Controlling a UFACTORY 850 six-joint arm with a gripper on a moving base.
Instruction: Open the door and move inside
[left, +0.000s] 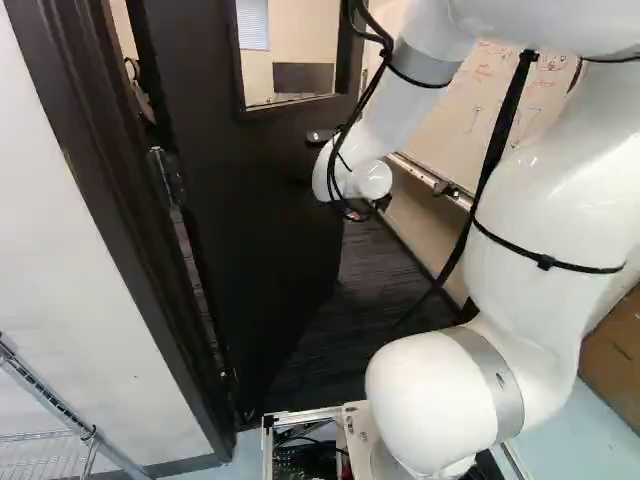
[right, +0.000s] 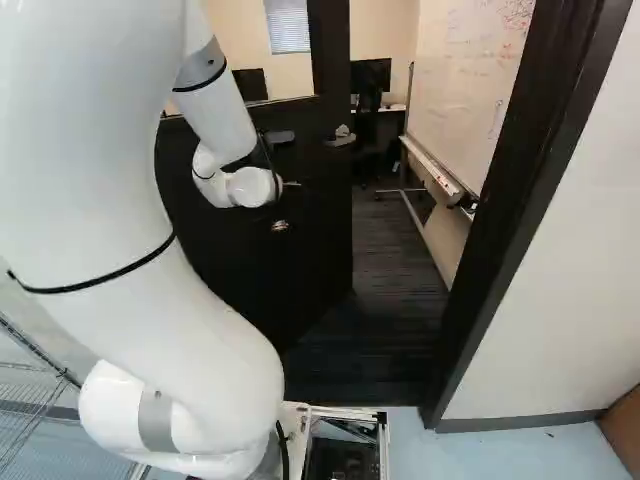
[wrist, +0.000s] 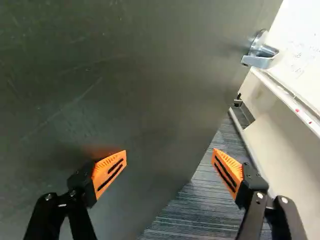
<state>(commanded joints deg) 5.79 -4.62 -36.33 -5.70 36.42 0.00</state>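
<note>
1. The jaws (left: 382, 202), black with orange ribbed pads, stand wide apart with nothing gripped between them.
2. The task's thing, a tall black door (right: 310, 240) with a glass pane (left: 288, 50), stands swung partway into the room, leaving a gap between its free edge and the frame's right side.
3. In the wrist view one finger lies over the door's flat face, with an orange reflection beside it; whether it touches, I cannot tell. The other finger is out past the door's free edge, over dark grey ribbed carpet (wrist: 200, 210).
4. A silver metal lever handle (wrist: 260, 54) sits near that free edge, ahead of the jaws and apart from them.
5. The white arm (left: 430, 390) reaches forward through the dark brown door frame (right: 530, 220), its wrist close to the door.
6. The base's pale metal frame (right: 345, 412) is on light blue floor (right: 520, 455), just before the doorway.
7. Inside, a whiteboard (right: 470, 70) on a pale stand runs along the right side, with writing on it.
8. Farther in are a black monitor (right: 370, 76), a light-topped desk (right: 397, 107) and a dark chair (right: 370, 125).
9. Outside, a metal wire rack (left: 45, 455) stands at the lower left of the left base view; a brown box (left: 615, 355) is at its right.
</note>
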